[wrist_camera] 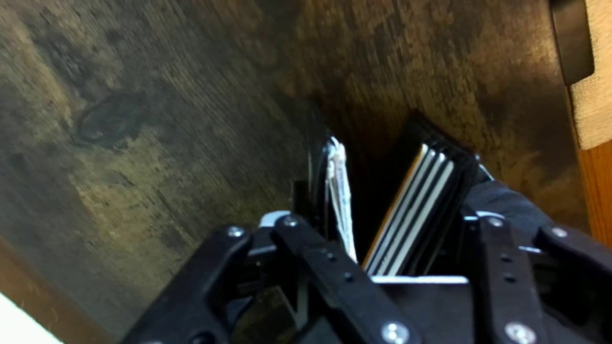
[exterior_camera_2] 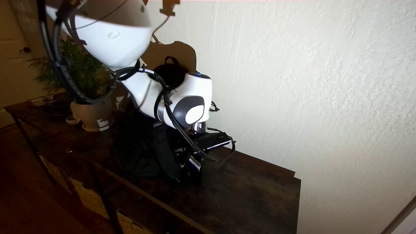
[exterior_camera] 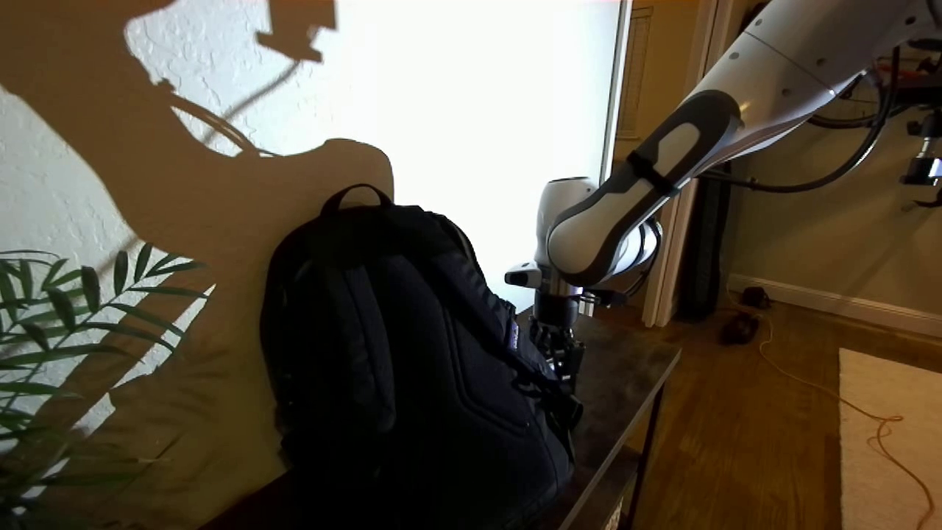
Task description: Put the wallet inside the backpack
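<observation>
Wallet stands half open on edge beside backpack, leaves fanning toward top of wrist view, card side leaning right; long axis unclear. Jaws part-way apart astride it; whether they grip, cannot tell.

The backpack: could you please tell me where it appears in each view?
In an exterior view: backpack, large, slightly left of centre.
In an exterior view: backpack left of centre, partly behind the arm.
In the wrist view: perhaps the dark fabric at right; not sure.
Shared landmark: the brown tabletop.
</observation>
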